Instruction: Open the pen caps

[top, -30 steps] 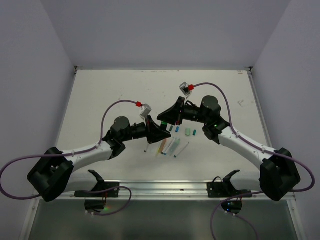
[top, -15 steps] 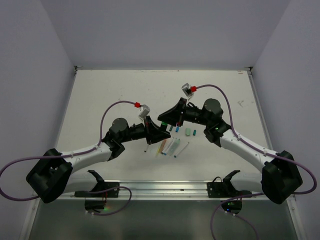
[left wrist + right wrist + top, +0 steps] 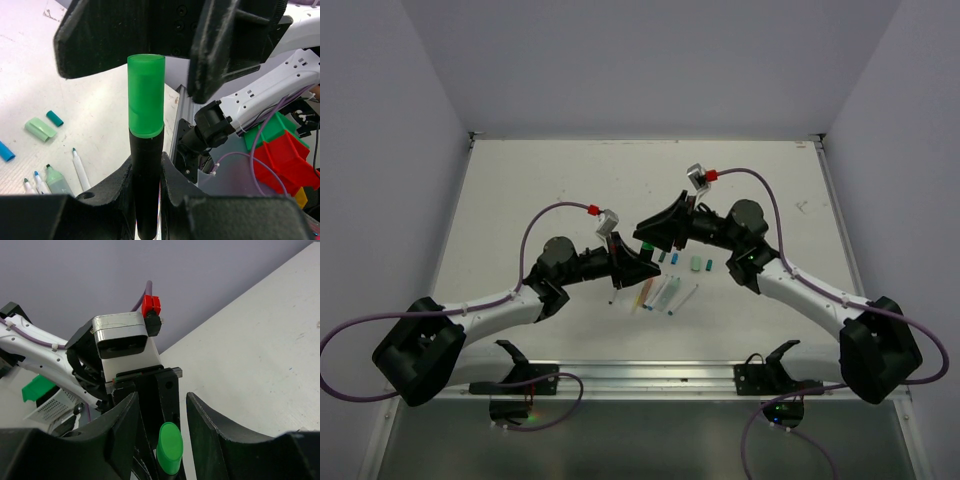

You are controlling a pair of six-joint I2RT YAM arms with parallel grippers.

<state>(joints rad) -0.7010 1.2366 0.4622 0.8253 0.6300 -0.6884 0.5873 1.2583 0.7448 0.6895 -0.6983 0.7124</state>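
Note:
My left gripper (image 3: 146,170) is shut on a black marker barrel (image 3: 146,187) and holds it upright above the table. Its bright green cap (image 3: 146,95) is on the marker and points at my right gripper. My right gripper (image 3: 161,410) is open, its fingers (image 3: 120,35) on either side just beyond the cap (image 3: 169,447), not touching it. In the top view the two grippers (image 3: 638,262) (image 3: 648,233) meet at mid-table. Loose caps lie on the table: pale mint (image 3: 41,128), teal (image 3: 55,118), blue (image 3: 5,150).
Several uncapped pens (image 3: 660,293) lie fanned out just near of the grippers, with loose caps (image 3: 697,264) to their right. Red and green bins (image 3: 285,150) sit beyond the table's near rail (image 3: 640,375).
My right gripper has risen a little and opened wider. My left gripper still holds the marker in about the same place.

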